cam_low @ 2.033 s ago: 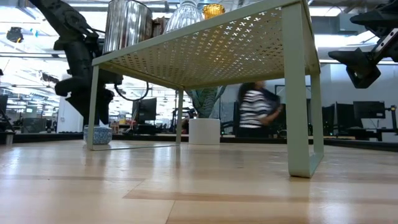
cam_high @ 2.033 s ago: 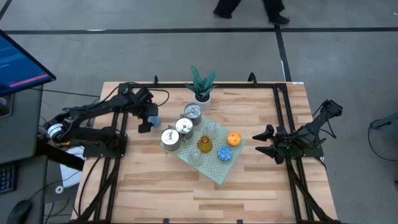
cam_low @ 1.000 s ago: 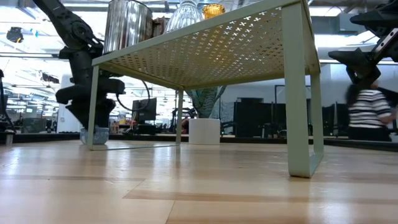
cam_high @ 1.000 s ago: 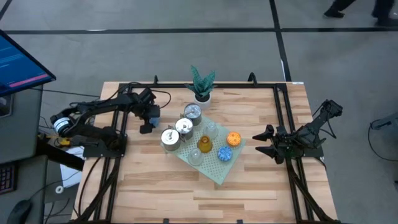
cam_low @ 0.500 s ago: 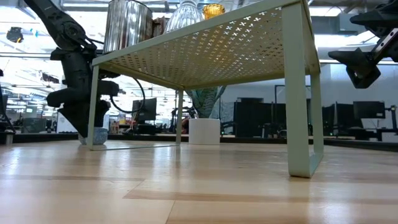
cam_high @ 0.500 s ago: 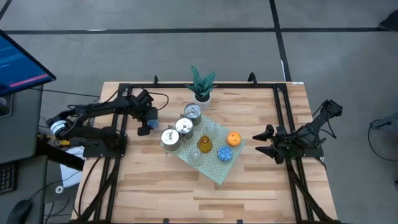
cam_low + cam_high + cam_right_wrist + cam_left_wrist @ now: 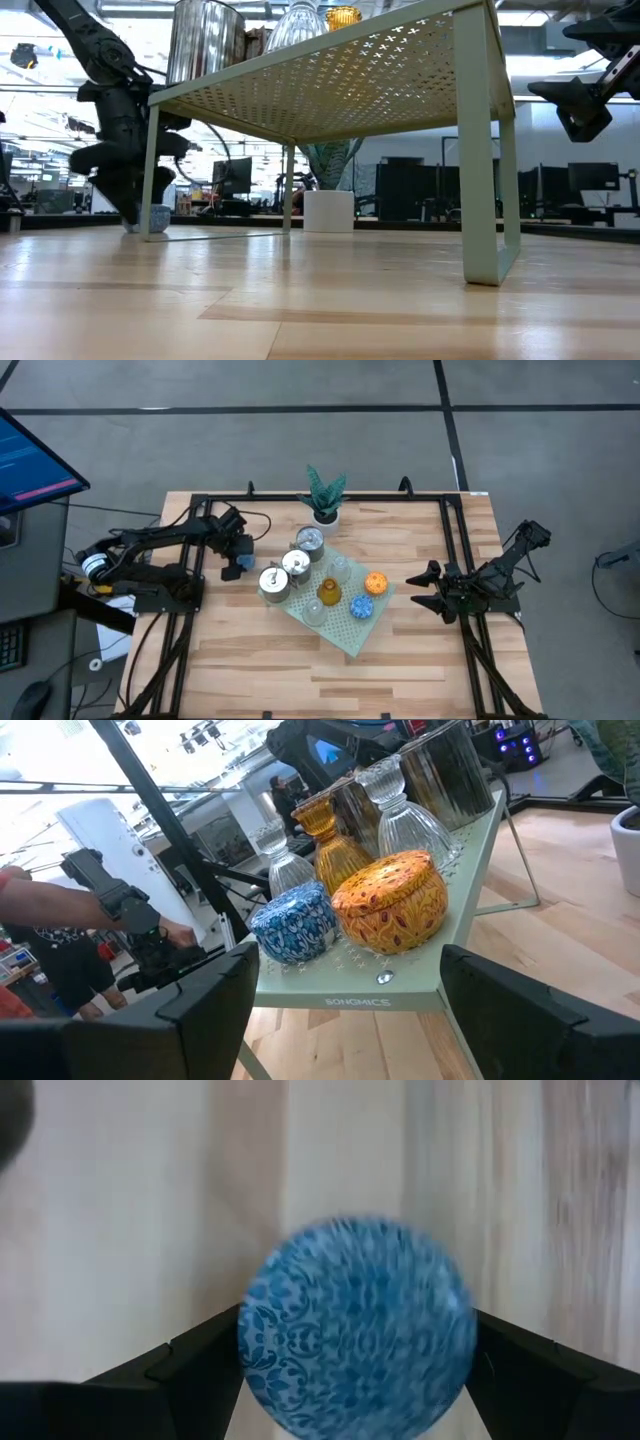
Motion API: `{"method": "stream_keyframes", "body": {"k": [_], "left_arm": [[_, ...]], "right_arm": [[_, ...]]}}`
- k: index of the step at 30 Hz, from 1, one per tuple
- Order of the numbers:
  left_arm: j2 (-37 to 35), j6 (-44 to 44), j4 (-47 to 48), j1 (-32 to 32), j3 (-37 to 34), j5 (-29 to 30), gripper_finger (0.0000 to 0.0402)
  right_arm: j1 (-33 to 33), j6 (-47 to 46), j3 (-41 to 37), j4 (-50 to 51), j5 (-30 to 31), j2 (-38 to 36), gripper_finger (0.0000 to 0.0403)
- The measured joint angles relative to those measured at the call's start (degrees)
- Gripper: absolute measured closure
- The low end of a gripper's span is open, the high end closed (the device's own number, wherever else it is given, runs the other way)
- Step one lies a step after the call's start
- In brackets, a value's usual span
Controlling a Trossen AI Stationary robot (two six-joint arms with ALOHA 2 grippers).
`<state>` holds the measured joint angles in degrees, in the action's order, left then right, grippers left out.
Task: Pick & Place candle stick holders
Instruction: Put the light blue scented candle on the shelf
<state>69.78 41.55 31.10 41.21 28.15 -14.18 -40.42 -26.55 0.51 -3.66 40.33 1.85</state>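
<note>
You have a green-leaved plant in a white pot (image 7: 325,500) at the far edge of the light wooden slatted table (image 7: 420,650), just beyond a pale green perforated metal stand (image 7: 352,635).

Open-plan office or robotics lab: rows of monitors (image 7: 236,176) stand dark behind the wooden table (image 7: 420,660), ceiling lights are shining, grey floor (image 7: 300,450) lying toward 12 o'clock.

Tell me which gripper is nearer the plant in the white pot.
Left. The left gripper sits over the table's left side, a short way from the plant; the right gripper waits at the right edge, farther off.
</note>
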Motion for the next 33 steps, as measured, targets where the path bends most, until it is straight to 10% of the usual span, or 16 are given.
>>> {"method": "stream_keyframes", "body": {"k": [33], "left_arm": [[-4.24,-15.88,1.09,-1.6,10.0,4.18,0.0098]], "right_arm": [[0.0,0.0,0.0,0.02,0.0,0.02,0.0101]]}}
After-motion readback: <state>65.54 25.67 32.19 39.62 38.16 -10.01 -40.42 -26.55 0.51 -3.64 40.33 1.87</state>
